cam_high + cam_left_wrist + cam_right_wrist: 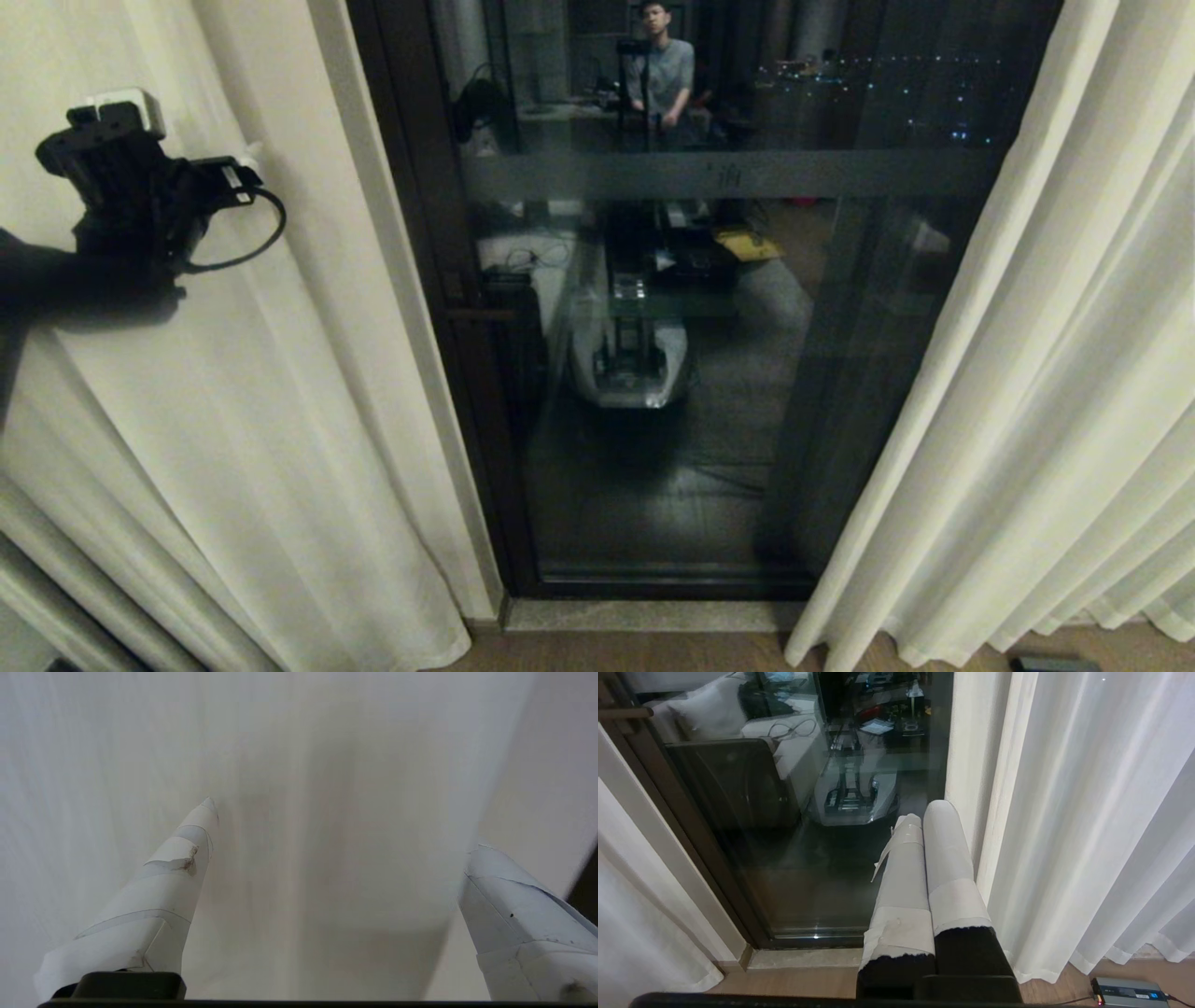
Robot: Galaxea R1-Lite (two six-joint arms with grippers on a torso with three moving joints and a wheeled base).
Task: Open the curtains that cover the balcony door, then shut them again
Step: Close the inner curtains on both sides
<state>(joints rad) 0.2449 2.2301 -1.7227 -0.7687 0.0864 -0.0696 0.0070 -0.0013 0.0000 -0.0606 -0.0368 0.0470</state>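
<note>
The left end effector [245, 168] stands open against the left curtain panel [280, 392], a pleat seemingly between its fingers [182, 858], likely ready to draw it over the uncovered balcony door [709, 373] beside it.

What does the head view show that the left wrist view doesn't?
Head view only: the balcony door uncovered between the two curtains, the right curtain, a person reflected in the glass, and the left claw from outside, up against the left curtain.
Left wrist view only: the left claw's taped fingers spread wide, with pleated fabric right ahead between them.
Both: the left curtain and the left claw.
</note>
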